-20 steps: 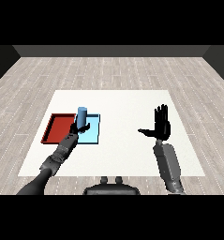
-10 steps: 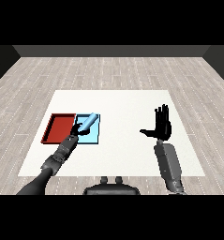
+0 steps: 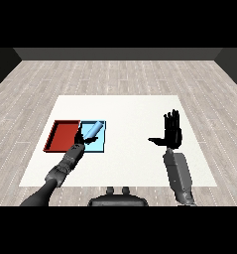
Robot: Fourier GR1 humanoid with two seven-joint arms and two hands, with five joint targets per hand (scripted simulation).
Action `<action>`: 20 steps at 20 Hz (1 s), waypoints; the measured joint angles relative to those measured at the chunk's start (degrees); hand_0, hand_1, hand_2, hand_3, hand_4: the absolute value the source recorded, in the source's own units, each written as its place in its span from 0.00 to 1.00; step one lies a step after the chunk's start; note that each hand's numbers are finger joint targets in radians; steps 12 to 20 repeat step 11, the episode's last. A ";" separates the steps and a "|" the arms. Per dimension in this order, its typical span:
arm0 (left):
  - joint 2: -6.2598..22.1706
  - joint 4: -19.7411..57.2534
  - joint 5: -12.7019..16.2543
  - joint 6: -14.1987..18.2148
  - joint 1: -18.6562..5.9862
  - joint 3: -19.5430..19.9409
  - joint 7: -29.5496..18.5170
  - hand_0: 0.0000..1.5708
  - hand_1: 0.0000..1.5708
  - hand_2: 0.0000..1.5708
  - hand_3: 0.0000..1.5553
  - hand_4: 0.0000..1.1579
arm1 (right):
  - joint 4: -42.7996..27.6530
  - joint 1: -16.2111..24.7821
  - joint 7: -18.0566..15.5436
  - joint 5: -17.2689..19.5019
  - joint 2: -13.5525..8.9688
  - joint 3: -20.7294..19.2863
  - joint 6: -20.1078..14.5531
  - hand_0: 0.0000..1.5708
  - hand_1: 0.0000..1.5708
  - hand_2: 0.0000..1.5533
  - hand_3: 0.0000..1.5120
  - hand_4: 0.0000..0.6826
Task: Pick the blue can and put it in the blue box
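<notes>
Left hand [image 3: 79,142] sat at the near left corner of the blue tray [image 3: 101,147], its dark fingers reaching up toward the lower end of the blue can [image 3: 93,130]; whether they were curled on the can or already slack could not be told from the head view, since hand and can overlapped there. Blue can lay tilted, its upper end pointing up and to the right, within the blue tray's outline and apparently resting in it. Judged from this, the placing step looked close to done, and the hand's position at the can's lower end fitted a lay-down and release, though release itself could not be confirmed. Blue tray touched the red tray [image 3: 63,135] along one side, red tray to the left; the left forearm came in across the near edge of the pair, presumably because the trays lie on the left part of the white desk [image 3: 135,116]. Right hand [image 3: 172,131] was held up, well apart from both trays, over the right part of the desk, fingers straight and spread, thumb out to the left, holding nothing. This pose suited an idle arm kept out of the working side.
</notes>
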 measured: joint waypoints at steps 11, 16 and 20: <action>-1.15 -20.32 6.09 -12.36 3.04 5.51 -23.16 0.00 0.00 0.00 0.00 0.00 | -0.02 0.49 0.25 1.10 -0.24 1.26 1.09 0.00 0.00 0.00 0.00 0.00; -1.15 -20.32 6.09 -12.36 3.04 5.51 -23.16 0.00 0.00 0.00 0.00 0.00 | -0.02 0.49 0.25 1.10 -0.24 1.26 1.09 0.00 0.00 0.00 0.00 0.00; -1.15 -20.32 6.09 -12.36 3.04 5.51 -23.16 0.00 0.00 0.00 0.00 0.00 | -0.02 0.49 0.25 1.10 -0.24 1.26 1.09 0.00 0.00 0.00 0.00 0.00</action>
